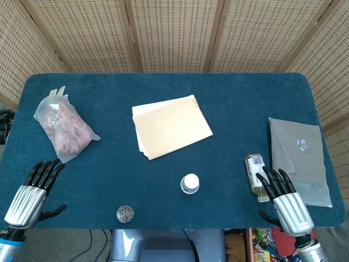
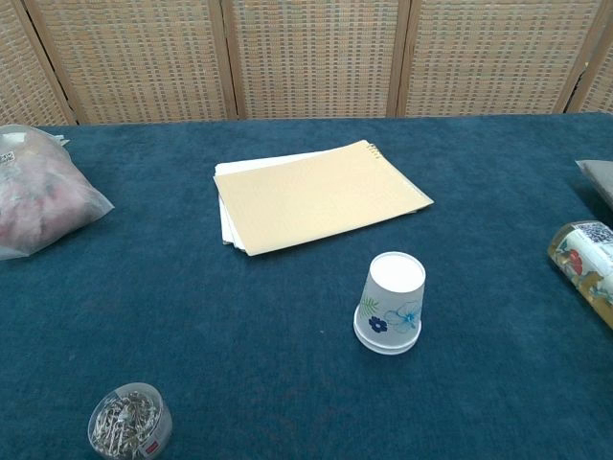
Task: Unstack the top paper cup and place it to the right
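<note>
Here, an upturned paper cup stack (image 2: 389, 303) stands mouth-down on the blue surface (image 1: 109, 174), just in front of a tan notepad (image 1: 172, 126). The left hand (image 1: 34, 192) and right hand (image 1: 286, 197) hover at the near corners, fingers spread, holding nothing.

A tan notepad (image 1: 173, 126) lies mid-bench (image 1: 163, 87) on white sheets. A clear bag of pinkish contents (image 1: 62, 128) sits at the far left, a grey packet (image 1: 300, 159) at the right, a small bottle (image 1: 254, 170) just beside it. A tub of clips (image 2: 128, 421) stands near the front edge.
</note>
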Tool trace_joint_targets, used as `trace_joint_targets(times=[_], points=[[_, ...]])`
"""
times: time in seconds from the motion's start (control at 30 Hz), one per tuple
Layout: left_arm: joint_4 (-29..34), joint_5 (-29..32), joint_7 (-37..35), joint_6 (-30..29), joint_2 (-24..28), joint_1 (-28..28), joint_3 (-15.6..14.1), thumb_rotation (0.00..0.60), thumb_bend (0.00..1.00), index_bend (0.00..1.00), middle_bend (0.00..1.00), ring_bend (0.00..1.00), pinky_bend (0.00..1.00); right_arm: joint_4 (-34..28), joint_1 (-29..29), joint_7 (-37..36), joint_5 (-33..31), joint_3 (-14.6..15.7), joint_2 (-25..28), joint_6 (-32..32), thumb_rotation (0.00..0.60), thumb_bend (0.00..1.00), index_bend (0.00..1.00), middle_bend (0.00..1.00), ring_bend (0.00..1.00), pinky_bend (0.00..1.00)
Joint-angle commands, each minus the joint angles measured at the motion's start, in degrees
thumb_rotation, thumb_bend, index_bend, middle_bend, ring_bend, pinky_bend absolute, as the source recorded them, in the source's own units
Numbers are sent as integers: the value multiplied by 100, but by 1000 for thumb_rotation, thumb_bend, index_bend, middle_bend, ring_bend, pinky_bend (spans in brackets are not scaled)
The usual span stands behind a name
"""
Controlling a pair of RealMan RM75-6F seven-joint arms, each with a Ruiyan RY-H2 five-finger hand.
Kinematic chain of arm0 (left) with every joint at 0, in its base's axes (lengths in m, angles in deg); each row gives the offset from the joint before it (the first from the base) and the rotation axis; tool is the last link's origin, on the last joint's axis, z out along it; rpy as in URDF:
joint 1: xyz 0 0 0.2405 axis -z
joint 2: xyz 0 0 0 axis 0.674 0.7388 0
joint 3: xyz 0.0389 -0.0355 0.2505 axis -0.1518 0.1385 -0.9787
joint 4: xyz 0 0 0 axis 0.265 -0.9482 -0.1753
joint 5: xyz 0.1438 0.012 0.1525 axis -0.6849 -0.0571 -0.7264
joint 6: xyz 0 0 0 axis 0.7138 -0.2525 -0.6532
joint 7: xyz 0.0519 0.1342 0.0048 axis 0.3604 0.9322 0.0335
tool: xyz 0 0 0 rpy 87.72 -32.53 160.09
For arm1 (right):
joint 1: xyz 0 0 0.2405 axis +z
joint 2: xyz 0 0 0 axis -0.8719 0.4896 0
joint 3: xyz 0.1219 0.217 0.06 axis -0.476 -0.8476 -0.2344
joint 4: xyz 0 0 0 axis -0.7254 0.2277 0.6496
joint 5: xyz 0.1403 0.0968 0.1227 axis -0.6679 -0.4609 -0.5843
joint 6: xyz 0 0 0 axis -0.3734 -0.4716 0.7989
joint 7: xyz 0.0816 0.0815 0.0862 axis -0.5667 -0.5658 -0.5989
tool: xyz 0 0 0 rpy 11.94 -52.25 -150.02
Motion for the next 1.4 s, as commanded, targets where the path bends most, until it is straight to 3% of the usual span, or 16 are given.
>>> trace_joint_targets(times=[0.03, 0.77, 0.97, 1.17, 1.23, 1.4], points=[[7, -17, 5, -11, 3, -3, -3, 600, 149, 0, 0, 0, 0, -1, -1, -8, 10, 3, 3, 5, 600, 200, 0, 0, 0, 0], [38, -61, -83, -55, 50, -6, -4, 600, 149, 0, 0, 0, 0, -140, -4, -65, 99, 33, 51, 33, 600, 199, 0, 0, 0, 0], [40, -40, -70, -35, 44, 0, 3, 600, 149, 0, 0, 0, 0, -428, 167, 61, 167, -69, 118, -135, 600, 200, 0, 0, 0, 0], [39, -19, -33, -29, 25, 4, 20, 600, 149, 0, 0, 0, 0, -964, 699, 336, -28, -376, 52, -872, 600, 199, 41, 0, 0, 0], [41, -27, -52, -67, 36, -14, 18, 600, 149, 0, 0, 0, 0, -1152, 1078, 477, -325, -598, -173, -1434, 600, 199, 81, 0, 0, 0], [23, -50, -82, -71, 45, -14, 8, 600, 149, 0, 0, 0, 0, -1321, 1494, 996, -884, -888, -561, -2002, 600, 200, 170, 0, 0, 0]])
